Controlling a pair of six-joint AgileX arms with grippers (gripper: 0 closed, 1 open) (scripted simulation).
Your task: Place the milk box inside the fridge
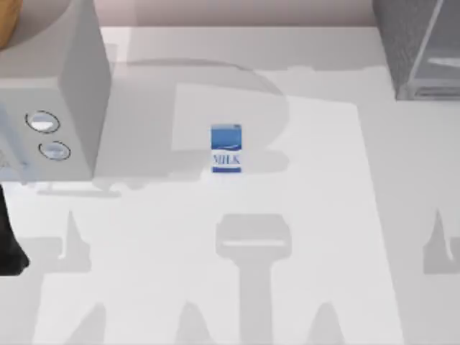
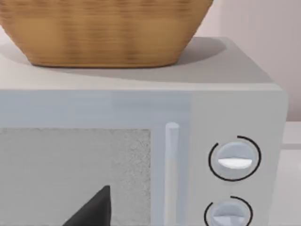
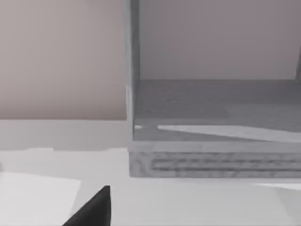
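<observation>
One milk box, standing upright on the table – long axis vertical, blue top up, white front with "MILK" turned toward the near table edge. Free on all sides, touched by nothing, well apart from both grippers.

One fridge at the far right corner of the table. Seen ahead of the right gripper as a dark grey cabinet with a pale frame, some way off.

One light grey box at the far left, with two round dials and one woven basket on top. Straight ahead of the left gripper, close to it.

Of each gripper just a dark tip in its wrist view, holding nothing visible – how far open, cannot tell.
</observation>
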